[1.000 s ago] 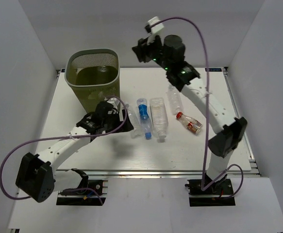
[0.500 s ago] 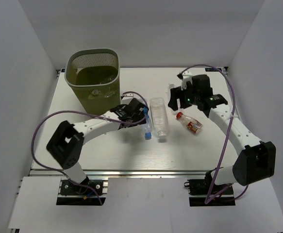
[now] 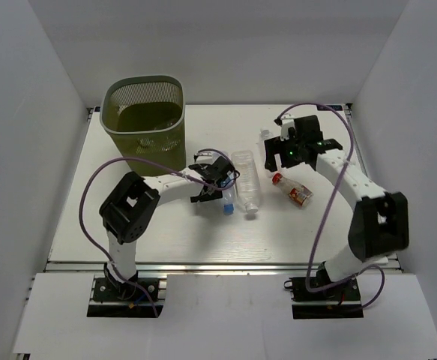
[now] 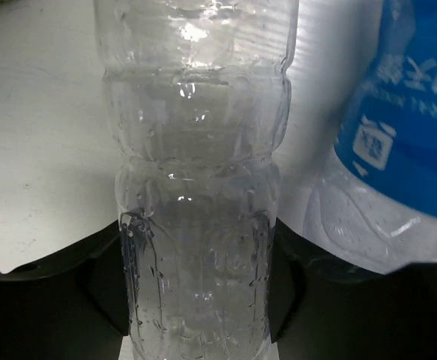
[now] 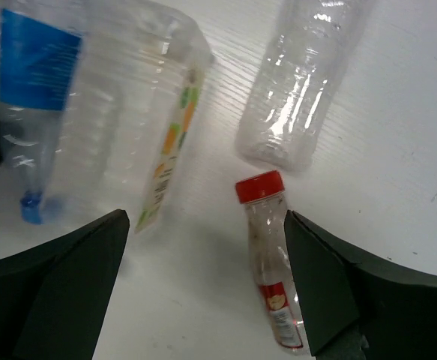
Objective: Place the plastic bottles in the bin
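Between the black fingers [image 4: 98, 270] of my left gripper [image 4: 196, 281] stands a clear ribbed plastic bottle [image 4: 196, 150]; both fingers press its sides. A blue-labelled bottle [image 4: 398, 112] lies right beside it. From above, the left gripper [image 3: 212, 182] is low on the table beside the blue-labelled bottle [image 3: 226, 196] and a larger squarish bottle [image 3: 246, 180]. My right gripper [image 5: 203, 292] is open over a small red-capped bottle [image 5: 267, 255], which lies near its right finger. Another clear bottle [image 5: 304, 82] lies just beyond. The olive-green mesh bin [image 3: 143, 124] stands at the far left.
White walls close in the table on the left, back and right. Purple cables loop from both arms. The bin holds at least one bottle, seen dimly through its opening.
The left gripper has reached further right among the bottles and closed on the clear bottle. The right arm came down from high at the back to the red-capped bottle and opened wider.
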You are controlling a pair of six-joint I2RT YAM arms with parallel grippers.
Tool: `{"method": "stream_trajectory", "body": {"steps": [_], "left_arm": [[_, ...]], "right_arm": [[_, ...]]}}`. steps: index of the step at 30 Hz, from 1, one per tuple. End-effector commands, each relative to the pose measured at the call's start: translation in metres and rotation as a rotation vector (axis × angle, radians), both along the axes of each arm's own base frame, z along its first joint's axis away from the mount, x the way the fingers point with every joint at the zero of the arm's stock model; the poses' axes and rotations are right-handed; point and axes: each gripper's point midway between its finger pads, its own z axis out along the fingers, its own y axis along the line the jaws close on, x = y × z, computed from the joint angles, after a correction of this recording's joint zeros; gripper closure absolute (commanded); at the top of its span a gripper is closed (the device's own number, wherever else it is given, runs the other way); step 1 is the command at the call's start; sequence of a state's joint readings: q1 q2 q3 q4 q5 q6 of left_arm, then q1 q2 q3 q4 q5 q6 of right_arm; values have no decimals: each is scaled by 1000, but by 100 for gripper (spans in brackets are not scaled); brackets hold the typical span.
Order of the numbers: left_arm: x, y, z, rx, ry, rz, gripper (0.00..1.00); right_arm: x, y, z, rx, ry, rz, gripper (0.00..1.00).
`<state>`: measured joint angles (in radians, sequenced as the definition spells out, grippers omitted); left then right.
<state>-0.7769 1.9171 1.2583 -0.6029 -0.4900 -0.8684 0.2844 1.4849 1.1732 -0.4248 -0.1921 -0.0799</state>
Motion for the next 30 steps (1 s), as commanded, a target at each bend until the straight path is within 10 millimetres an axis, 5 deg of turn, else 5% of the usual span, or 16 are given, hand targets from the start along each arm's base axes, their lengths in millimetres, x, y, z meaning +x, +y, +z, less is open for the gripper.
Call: {"method": "stream_trajectory", "body": {"steps": [1, 4, 5, 8, 9, 11, 15, 18, 21, 26, 30], "left_arm": [[-2, -11, 39, -51, -63, -47, 59], [-14, -15, 70, -74, -112, -121, 65], [-23, -21, 100, -116, -163, -180, 66], [-35, -26, 149, -190, -254, -262, 70], [-39, -28, 187, -229, -328, -309, 72], [-41, -24, 223, -245, -388, -306, 72], [-26, -29, 342, -312, -636, -336, 72], [-13, -20, 399, -323, -765, -265, 70], [4, 14, 426, -222, -855, -135, 67], [20, 84, 451, -25, -973, 184, 63], [40, 116, 440, 94, -959, 295, 57]], "right_arm": [[34, -8, -2, -50, -7, -40, 10], [60, -7, -14, -73, -12, -50, 10], [68, -7, -31, -89, 14, -60, 10], [94, -7, -37, -90, 16, -70, 10], [99, -5, -40, -92, 10, -68, 10], [111, -4, -48, -104, 5, -59, 10], [122, -5, -96, -149, 78, -69, 10], [125, -3, -106, -151, 87, -65, 10], [127, -4, -124, -145, 119, -56, 10], [126, -1, -124, -109, 135, -52, 10], [121, -3, -128, -93, 156, -44, 10]]}}
